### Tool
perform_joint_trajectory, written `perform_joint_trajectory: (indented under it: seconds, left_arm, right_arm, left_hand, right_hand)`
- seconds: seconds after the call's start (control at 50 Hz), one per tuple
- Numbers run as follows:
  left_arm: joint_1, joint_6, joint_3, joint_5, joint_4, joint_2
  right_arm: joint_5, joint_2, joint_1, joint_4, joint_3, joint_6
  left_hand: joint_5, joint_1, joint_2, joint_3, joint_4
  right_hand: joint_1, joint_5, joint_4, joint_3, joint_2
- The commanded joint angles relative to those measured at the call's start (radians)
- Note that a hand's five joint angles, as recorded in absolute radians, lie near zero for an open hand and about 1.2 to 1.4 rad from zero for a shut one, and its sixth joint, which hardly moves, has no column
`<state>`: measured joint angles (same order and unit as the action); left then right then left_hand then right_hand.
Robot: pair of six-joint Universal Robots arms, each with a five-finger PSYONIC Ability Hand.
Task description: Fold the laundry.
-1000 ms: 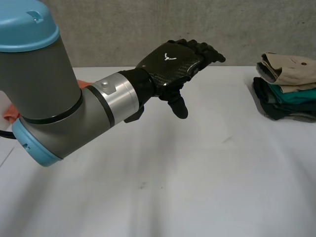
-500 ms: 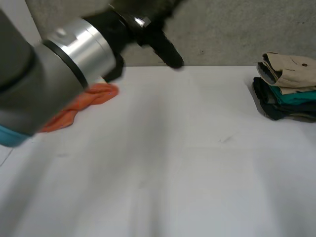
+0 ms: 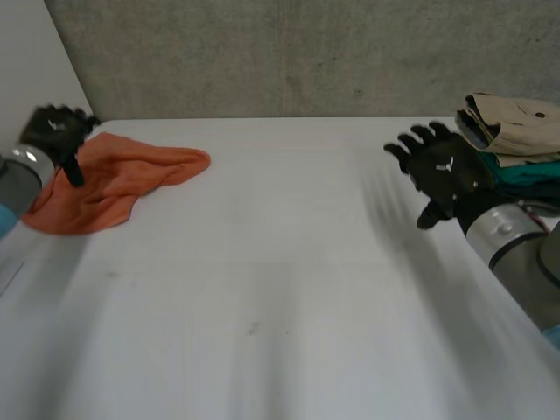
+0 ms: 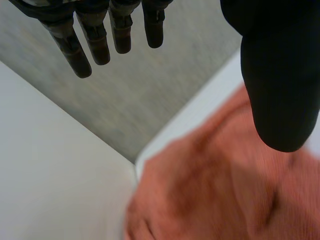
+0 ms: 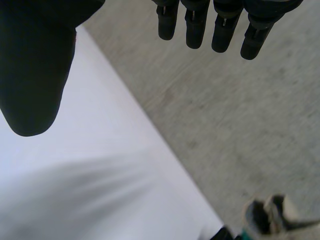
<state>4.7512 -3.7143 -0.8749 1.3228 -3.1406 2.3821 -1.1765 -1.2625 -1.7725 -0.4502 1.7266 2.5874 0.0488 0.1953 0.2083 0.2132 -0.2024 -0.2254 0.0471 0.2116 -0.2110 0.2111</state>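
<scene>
Loosely bunched orange cloth [image 3: 118, 184] lies below spread left hand [image 3: 52, 131]; right hand [image 3: 442, 171] spread too.

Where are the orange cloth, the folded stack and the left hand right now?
orange cloth [image 3: 122, 182]: head view, on the middle of the cloth.
folded stack [image 3: 516, 122]: head view, on the beige top piece.
left hand [image 3: 52, 129]: head view, on the back of the hand.

Left hand [image 3: 54, 131]: black, small white emblem [image 3: 54, 125] on the back, ridged segmented fingers [image 4: 98, 45], thick smooth rounded thumb [image 4: 277, 90]. Silver wrist ring [image 3: 26, 157] behind it, then a grey arm at the table's [image 3: 289, 262] left edge. Right hand [image 3: 446, 175]: same black build, same white emblem, silver cuff [image 3: 503, 229], grey arm at the table's right edge.
</scene>
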Motion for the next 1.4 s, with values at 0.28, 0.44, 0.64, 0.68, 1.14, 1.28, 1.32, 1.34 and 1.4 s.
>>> perform_joint_trajectory:
  seconds: [0.28, 0.44, 0.64, 0.68, 1.14, 1.28, 1.32, 1.34, 1.4]
  left_arm:
    - [0.037, 0.04, 0.292, -0.157, -0.12, 0.372]
    - [-0.068, 0.256, 0.007, -0.03, -0.311, 0.008]
    - [-0.31, 0.6, -0.26, -0.053, -0.479, -0.386]
    - [-0.364, 0.662, -0.282, -0.048, -0.499, -0.434]
    - [-0.609, 0.34, -0.234, 0.105, -0.2, -0.081]
    - [-0.599, 0.471, -0.361, 0.119, -0.162, -0.285]
    - [-0.596, 0.505, -0.406, 0.127, -0.157, -0.329]
    - [-0.593, 0.539, -0.453, 0.144, -0.154, -0.369]
    - [-0.586, 0.611, -0.563, 0.191, -0.145, -0.428]
  right_arm:
    - [-0.022, 0.037, 0.015, -0.031, 0.094, -0.038]
    - [-0.023, 0.037, 0.013, -0.033, 0.102, -0.036]
    - [-0.049, 0.02, 0.028, -0.033, 0.097, -0.032]
    - [-0.058, 0.02, 0.034, -0.033, 0.096, -0.03]
    - [-0.187, -0.055, 0.081, 0.079, 0.061, 0.056]
    - [-0.195, -0.087, 0.064, 0.329, 0.012, 0.135]
    - [-0.19, -0.086, 0.047, 0.43, -0.008, 0.186]
    - [-0.187, -0.084, 0.044, 0.459, -0.012, 0.204]
    - [-0.17, -0.086, 0.028, 0.539, -0.015, 0.279]
  left_hand:
    - [1.173, 1.201, 1.188, 1.183, -1.194]
    - [1.173, 1.201, 1.188, 1.183, -1.194]
    - [1.173, 1.201, 1.188, 1.183, -1.194]
    - [1.173, 1.201, 1.188, 1.183, -1.194]
    - [0.295, 0.323, 0.31, 0.305, -0.316]
    - [0.037, 0.065, 0.052, 0.047, -0.058]
    - [0.037, 0.065, 0.052, 0.047, -0.058]
    - [0.037, 0.065, 0.052, 0.047, -0.058]
    - [0.061, 0.089, 0.076, 0.071, -0.082]
  right_hand:
    - [0.051, -0.047, -0.037, 0.036, -0.037]
    - [0.051, -0.047, -0.037, 0.036, -0.037]
    - [0.051, -0.047, -0.037, 0.036, -0.037]
    - [0.051, -0.047, -0.037, 0.036, -0.037]
    - [0.051, -0.047, -0.037, 0.036, -0.037]
    - [0.051, -0.047, -0.037, 0.036, -0.037]
    - [0.051, -0.047, -0.037, 0.036, -0.037]
    - [0.051, -0.047, -0.037, 0.036, -0.037]
    - [0.051, -0.047, -0.037, 0.036, -0.037]
